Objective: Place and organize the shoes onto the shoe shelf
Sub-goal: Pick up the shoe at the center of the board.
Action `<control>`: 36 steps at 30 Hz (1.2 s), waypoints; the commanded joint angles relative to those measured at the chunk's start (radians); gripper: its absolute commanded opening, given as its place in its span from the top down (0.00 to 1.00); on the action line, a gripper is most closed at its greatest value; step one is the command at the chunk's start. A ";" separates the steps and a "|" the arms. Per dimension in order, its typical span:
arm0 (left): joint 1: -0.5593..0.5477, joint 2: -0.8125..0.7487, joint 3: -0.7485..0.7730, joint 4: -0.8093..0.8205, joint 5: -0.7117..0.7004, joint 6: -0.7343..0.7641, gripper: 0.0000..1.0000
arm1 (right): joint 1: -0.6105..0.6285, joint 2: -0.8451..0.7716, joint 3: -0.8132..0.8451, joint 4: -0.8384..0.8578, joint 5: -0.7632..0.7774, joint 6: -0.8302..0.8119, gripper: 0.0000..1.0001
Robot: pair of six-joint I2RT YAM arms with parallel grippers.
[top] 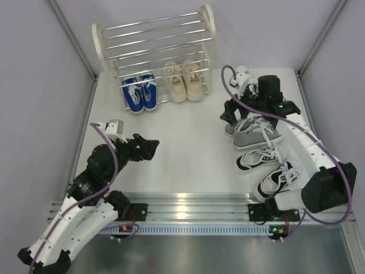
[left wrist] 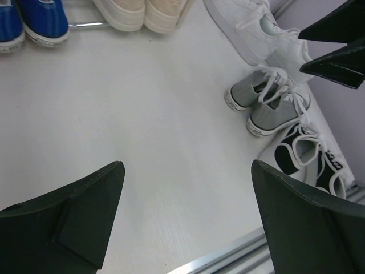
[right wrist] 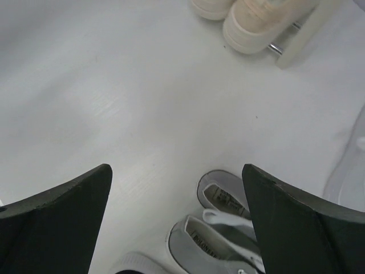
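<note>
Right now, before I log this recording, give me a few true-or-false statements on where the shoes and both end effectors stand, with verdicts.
1. The blue shoes and the beige shoes sit side by side on the lowest tier of the shoe shelf. True.
2. The grey shoes are on the shelf. False: they lie on the table, by the right end effector.
3. The left end effector and the right one are both open and hold nothing. True.
4. The black-and-white shoes lie on the left side of the table. False: they lie on the right, next to the right arm.
</note>
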 commanded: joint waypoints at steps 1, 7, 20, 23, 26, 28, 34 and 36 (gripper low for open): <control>0.001 0.088 0.063 0.020 0.138 -0.129 0.02 | -0.097 -0.087 -0.022 0.004 0.021 0.154 0.04; 0.000 0.218 0.073 0.026 0.240 -0.155 0.02 | -0.168 -0.182 -0.130 -0.026 0.176 0.077 0.06; -0.002 0.313 0.059 0.052 0.313 -0.164 0.03 | -0.211 -0.142 -0.243 0.053 0.219 -0.115 0.08; -0.002 0.333 0.030 0.088 0.333 -0.178 0.03 | -0.211 -0.124 -0.220 0.071 0.143 -0.178 0.08; 0.000 0.364 0.010 0.122 0.354 -0.192 0.03 | -0.208 -0.038 -0.143 0.068 0.125 -0.174 0.11; 0.000 0.372 0.003 0.130 0.360 -0.195 0.03 | -0.202 0.005 -0.075 0.013 0.115 -0.184 0.18; 0.000 0.285 -0.047 0.125 0.354 -0.178 0.03 | -0.201 0.033 -0.064 -0.058 0.188 -0.299 0.26; 0.000 0.254 -0.076 0.124 0.343 -0.181 0.03 | -0.201 0.018 -0.075 -0.079 0.213 -0.345 0.27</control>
